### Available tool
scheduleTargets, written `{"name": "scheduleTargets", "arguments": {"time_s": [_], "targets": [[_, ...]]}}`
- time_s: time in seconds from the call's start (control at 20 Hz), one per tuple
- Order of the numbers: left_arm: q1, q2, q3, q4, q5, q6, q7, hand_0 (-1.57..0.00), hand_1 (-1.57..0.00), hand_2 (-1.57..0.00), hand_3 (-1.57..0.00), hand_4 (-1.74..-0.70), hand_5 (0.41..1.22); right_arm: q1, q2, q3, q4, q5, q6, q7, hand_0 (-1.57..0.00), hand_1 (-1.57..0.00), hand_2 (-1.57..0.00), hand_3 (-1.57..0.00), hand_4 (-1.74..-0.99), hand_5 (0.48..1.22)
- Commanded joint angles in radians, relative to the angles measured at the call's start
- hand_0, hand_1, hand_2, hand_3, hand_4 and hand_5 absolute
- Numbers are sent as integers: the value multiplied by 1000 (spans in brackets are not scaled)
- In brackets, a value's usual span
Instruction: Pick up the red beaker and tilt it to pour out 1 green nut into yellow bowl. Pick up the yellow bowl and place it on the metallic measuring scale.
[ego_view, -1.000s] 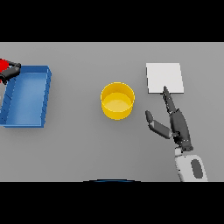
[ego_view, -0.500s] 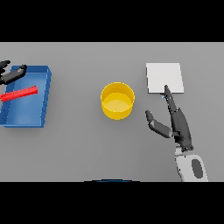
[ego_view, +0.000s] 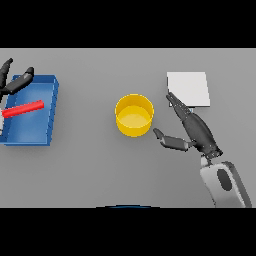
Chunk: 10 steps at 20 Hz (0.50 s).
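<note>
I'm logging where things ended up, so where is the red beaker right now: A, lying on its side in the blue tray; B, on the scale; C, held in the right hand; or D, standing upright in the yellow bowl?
A: the red beaker lies flat inside the blue tray, with neither hand holding it.

At the far left of the frame the left hand (ego_view: 14, 82) is running off the edge, so only its dark fingers are showing and its palm and arm are lying out of sight. The blue tray (ego_view: 31, 131) beneath it is also being cut by that edge, hiding its left wall. The red beaker (ego_view: 22, 109) lying in the tray is losing its left end there too. Whether any green nut is sitting inside the yellow bowl (ego_view: 134, 116) is too small to tell.
</note>
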Motion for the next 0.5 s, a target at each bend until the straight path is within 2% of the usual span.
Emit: {"name": "scheduleTargets", "arguments": {"time_s": [0.0,0.15,0.25,0.45], "targets": [[3,-1,1,-9,4,0,2,-13,-11,-11,-11,-800,673,-29,-23,18,13,34,17,9,1,1,1,1,-1128,637],[1,-4,4,-10,14,-10,26,-6,-5,-5,-5,-806,687,-150,-97,91,78,149,71,-15,1,1,1,1,-1142,627],[10,-5,6,-21,23,-19,22,-3,-3,-3,-3,-811,688,-209,-132,144,107,206,113,-56,1,1,1,1,-1152,632],[8,4,7,-1,17,-27,10,-1,-1,-1,-1,-808,689,-324,-156,234,177,286,184,-101,1,1,1,1,-1164,641]]}}
